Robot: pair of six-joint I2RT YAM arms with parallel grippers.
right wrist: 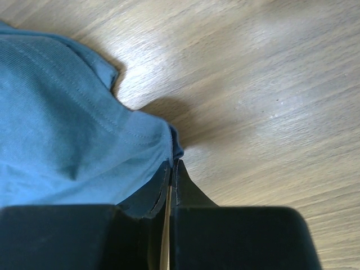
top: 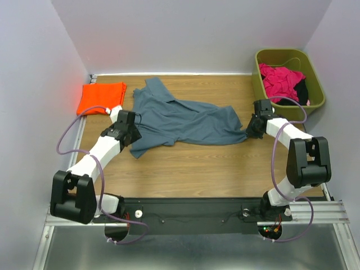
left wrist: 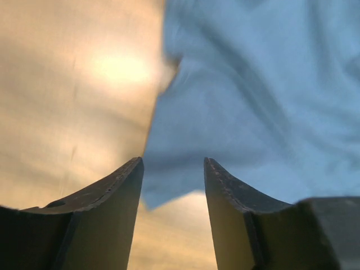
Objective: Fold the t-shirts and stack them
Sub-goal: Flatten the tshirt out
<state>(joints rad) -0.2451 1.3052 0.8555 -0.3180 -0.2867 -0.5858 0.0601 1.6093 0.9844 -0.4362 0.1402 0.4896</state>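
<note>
Stretching crosswise over the counter, the slate blue-grey t-shirt has its long axis running from one gripper to the other, so each arm is nearest to its own end of the cloth. It is rumpled and not yet folded.

At the right gripper the jaws are pinched together on a hemmed corner of the shirt. In the right wrist view the rest of the cloth fans out ahead and to the left of the jaws, with bare wood to their right.

At the left gripper the jaws stand apart with nothing in them. In the left wrist view the shirt's edge runs down from ahead of the jaws, and a flap of it lies in line with the gap, beyond the tips. The body of the shirt fills the side ahead and to the right, with bare counter to the left. That view is blurred, so you cannot tell how close the tips are to the cloth.

My judgement is that your next move turns on this left end. The cloth is straight ahead of the open jaws, so you would close on that edge to match the right side's hold, then draw the shirt flat along its long axis.

The orange t-shirt lies folded beyond the left jaws, apart from the blue one. A green bin holding pink cloth sits beyond the right jaws.
</note>
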